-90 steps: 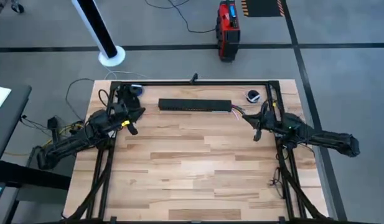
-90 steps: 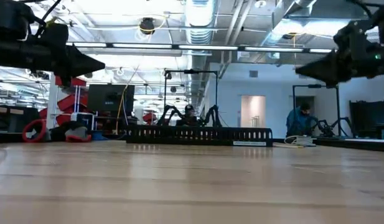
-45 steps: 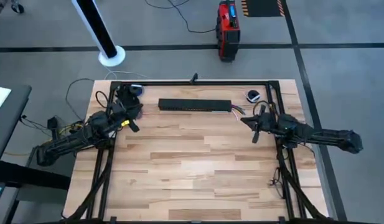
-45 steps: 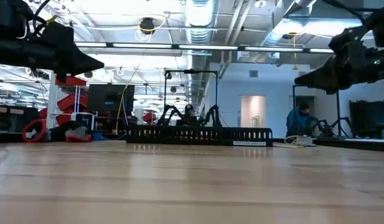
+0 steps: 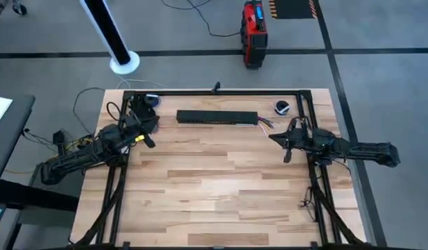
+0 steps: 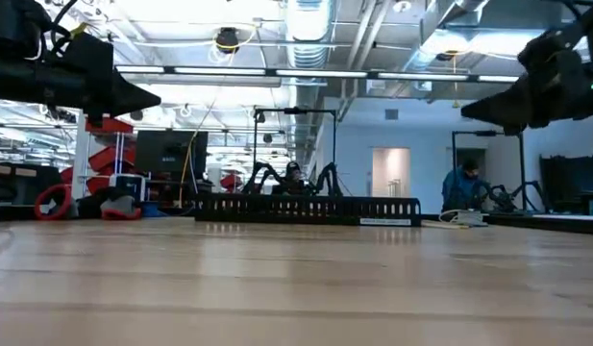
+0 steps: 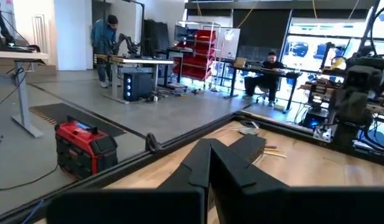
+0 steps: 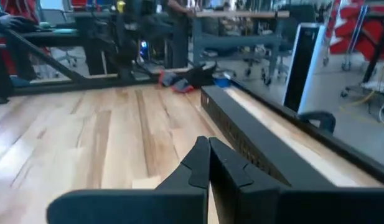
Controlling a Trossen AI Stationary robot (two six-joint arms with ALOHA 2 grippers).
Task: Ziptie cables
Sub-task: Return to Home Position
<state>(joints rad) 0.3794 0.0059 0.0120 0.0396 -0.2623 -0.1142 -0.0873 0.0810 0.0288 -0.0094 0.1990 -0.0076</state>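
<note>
**Cables shut in the duct, both arms hanging clear**

Nearest lies the bare table point(image 5: 220, 194): pale wood planks with a smooth, faintly shiny face and black metal rails point(image 5: 214, 92) along its sides. Above it hang the two arms. The left gripper point(image 7: 210, 149) is off the left end of the duct and the right gripper point(image 8: 208, 149) off its right end. Each has its two dark, wedge-shaped fingers pressed together with nothing between them, and neither touches anything.

Farther back, along the rear of the table, lies the duct point(image 5: 217, 117). It is a long, straight, rigid box of black plastic with comb-like slots down its side and its lid on. The cables point(image 5: 264, 123) are inside it. Only their thin, bendy ends, red, yellow and pale, poke out of its right end onto the wood. No zip tie can be made out.

By my judgement the tying, stowing and closing are done. All that is left is for the arms to settle at rest.

Beyond the table a red box point(image 5: 253, 31) stands on the grey floor, and a person in blue point(image 6: 461, 187) is at a bench far off.
</note>
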